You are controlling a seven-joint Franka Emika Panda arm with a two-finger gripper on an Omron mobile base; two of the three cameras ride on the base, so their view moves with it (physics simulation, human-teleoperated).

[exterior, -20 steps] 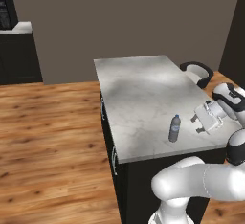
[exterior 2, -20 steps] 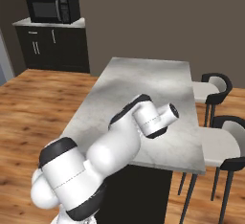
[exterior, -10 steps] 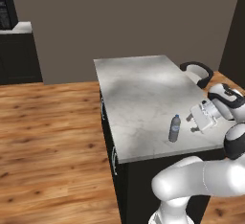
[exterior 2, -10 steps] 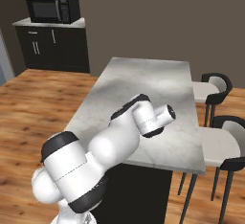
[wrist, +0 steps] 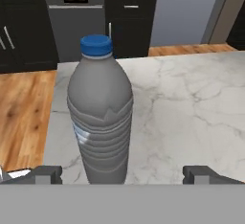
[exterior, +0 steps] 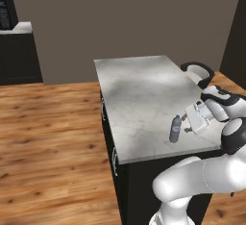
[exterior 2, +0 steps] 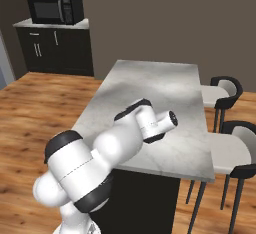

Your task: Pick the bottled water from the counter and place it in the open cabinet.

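Near edge of the counter [exterior: 139, 99]: white-grey marble top, black base, silver drawer handles on the side facing the wood floor [exterior: 48, 137]. The bottled water [exterior: 176, 129] stands upright on that top, close to the middle of the near edge, well in from the far end.

Gripper [exterior: 188, 124] sits level with the bottle, just beside it on the right in the left base view. Jaws wide apart, holding nothing. In the hand view the two finger tips [wrist: 45, 174] sit low on either side of the bottle's base, with gaps on both sides, no contact.

Bottle look, hand view [wrist: 99, 110]: grey translucent body, ribbed lower half, blue cap, small bluish patch on the ribs at left. Cap on. Not tilted.

Further out: two black stools [exterior 2: 227, 90] with pale seats along the counter's right side in the right base view. Grey walls behind.

Far left corner in the right base view: black microwave [exterior 2: 55, 9] on a narrow marble ledge over dark base cabinets [exterior 2: 55, 50], with dark wall units above. Hand view shows a dark cabinet run across the floor, with a grey appliance front [wrist: 76, 27] set into it.
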